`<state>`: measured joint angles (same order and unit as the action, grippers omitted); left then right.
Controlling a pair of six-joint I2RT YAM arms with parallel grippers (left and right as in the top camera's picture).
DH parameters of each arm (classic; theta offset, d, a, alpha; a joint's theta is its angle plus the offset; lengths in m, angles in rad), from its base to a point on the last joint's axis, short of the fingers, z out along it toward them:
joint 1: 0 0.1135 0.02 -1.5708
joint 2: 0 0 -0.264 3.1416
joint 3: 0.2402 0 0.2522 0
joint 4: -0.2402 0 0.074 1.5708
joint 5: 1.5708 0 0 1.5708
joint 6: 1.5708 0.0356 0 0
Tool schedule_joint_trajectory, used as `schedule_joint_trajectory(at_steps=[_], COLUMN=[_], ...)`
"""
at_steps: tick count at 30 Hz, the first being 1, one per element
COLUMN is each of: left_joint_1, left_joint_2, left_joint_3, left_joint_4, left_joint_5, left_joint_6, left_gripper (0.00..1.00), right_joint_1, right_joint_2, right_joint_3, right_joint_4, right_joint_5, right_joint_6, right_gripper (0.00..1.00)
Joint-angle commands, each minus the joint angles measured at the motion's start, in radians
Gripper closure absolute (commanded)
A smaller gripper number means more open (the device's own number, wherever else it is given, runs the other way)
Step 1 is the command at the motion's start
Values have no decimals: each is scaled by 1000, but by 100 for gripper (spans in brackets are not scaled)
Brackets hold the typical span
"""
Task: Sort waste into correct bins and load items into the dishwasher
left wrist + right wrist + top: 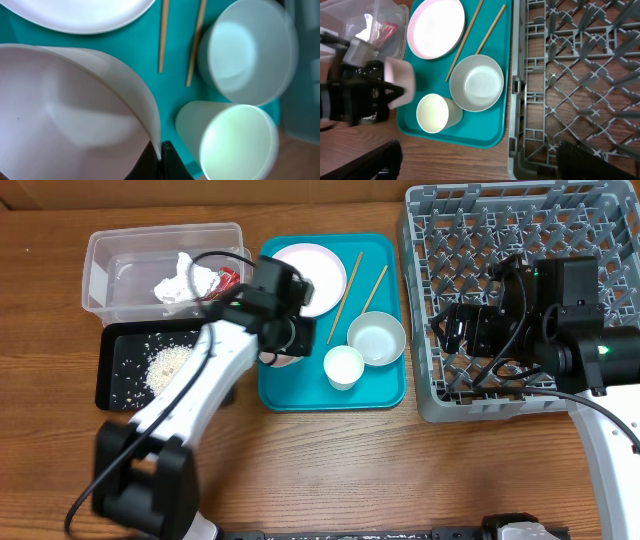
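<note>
My left gripper [280,345] is shut on the rim of a white bowl [75,115] at the left edge of the teal tray [300,395]; its jaws [161,155] pinch the bowl's wall. On that tray lie a white plate [318,265], a second white bowl [377,338], a small white cup [343,367] and two chopsticks [345,295]. The napkin [180,280] and red wrapper [228,279] lie in the clear tub [100,250]. Rice [167,365] lies in the black tray [115,395]. My right gripper [450,330] is open and empty above the grey dish rack [430,240].
The right wrist view shows the rack's left wall [517,100] close beside the teal tray [470,137], with bare wood table [470,165] in front. The tub and black tray sit left of the teal tray.
</note>
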<state>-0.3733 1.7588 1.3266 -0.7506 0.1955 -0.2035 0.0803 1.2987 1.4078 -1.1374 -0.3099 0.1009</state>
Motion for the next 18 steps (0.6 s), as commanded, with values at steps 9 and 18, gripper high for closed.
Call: schedule_joint_trajectory(at_steps=[9, 18], left_joint_1=[-39, -23], left_joint_2=[91, 90], left_joint_3=[4, 222], left_joint_4=[1, -79], left_joint_5=[-74, 68], left_joint_6=[2, 71], left_gripper=[71, 43], right_joint_1=[3, 3], right_joint_2=[-22, -19], right_joint_3=[18, 18], right_joint_4=[5, 5], right_joint_5=[2, 2], right_joint_6=[-1, -1], right_gripper=[0, 0])
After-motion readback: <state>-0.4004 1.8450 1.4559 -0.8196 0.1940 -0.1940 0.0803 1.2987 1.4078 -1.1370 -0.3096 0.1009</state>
